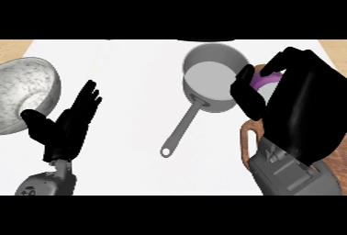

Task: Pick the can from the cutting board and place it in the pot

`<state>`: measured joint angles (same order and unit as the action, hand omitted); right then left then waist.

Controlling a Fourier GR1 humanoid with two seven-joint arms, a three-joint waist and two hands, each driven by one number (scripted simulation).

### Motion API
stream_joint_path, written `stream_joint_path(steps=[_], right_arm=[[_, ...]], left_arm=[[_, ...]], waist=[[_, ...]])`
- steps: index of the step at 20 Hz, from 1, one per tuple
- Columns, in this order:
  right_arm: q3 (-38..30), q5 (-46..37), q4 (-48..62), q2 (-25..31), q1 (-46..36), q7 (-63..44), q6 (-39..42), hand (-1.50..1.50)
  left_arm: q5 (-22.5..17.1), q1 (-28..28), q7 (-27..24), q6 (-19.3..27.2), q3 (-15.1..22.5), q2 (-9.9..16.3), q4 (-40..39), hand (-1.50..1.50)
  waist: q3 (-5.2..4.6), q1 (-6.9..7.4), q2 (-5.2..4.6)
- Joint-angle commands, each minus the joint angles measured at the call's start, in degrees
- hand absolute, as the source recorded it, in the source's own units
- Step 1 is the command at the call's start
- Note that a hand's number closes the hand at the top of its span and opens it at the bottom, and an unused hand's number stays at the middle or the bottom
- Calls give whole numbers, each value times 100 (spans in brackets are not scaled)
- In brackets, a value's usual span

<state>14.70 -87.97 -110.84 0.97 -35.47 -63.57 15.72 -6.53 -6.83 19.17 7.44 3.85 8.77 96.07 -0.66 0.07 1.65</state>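
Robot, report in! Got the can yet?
Right hand curled round purple can, beside pot. Left hand open, resting by speckled bowl. Can not in pot yet. Nothing blocking.

The right hand (298, 101) is seen curled round the purple can (265, 79) just right of the pot (215, 75) — forearm rising from the lower edge. The left hand (64, 124) is held open, fingers up, well left of the pot.

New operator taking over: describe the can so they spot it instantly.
Start at the grey pot near the counter's far middle. Just right of it, the right hand curls round the can above the brown cutting board. It is the only purple thing here.
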Motion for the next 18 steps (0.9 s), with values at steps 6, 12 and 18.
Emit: stream_joint_path(steps=[6,12,18], right_arm=[[182,249,637,-94,-1619,-2146,1029,150],[-435,423,1439,-94,-2011,-2155,845,150],[-697,739,2515,-94,-2228,-2019,233,150]], left_arm=[[82,-319,-63,23,107,-146,-226,0],[32,-286,-124,-53,73,-116,-135,0],[13,-361,143,-57,116,-121,22,0]], waist=[[40,191,-130],[51,224,-154],[60,258,-187]])
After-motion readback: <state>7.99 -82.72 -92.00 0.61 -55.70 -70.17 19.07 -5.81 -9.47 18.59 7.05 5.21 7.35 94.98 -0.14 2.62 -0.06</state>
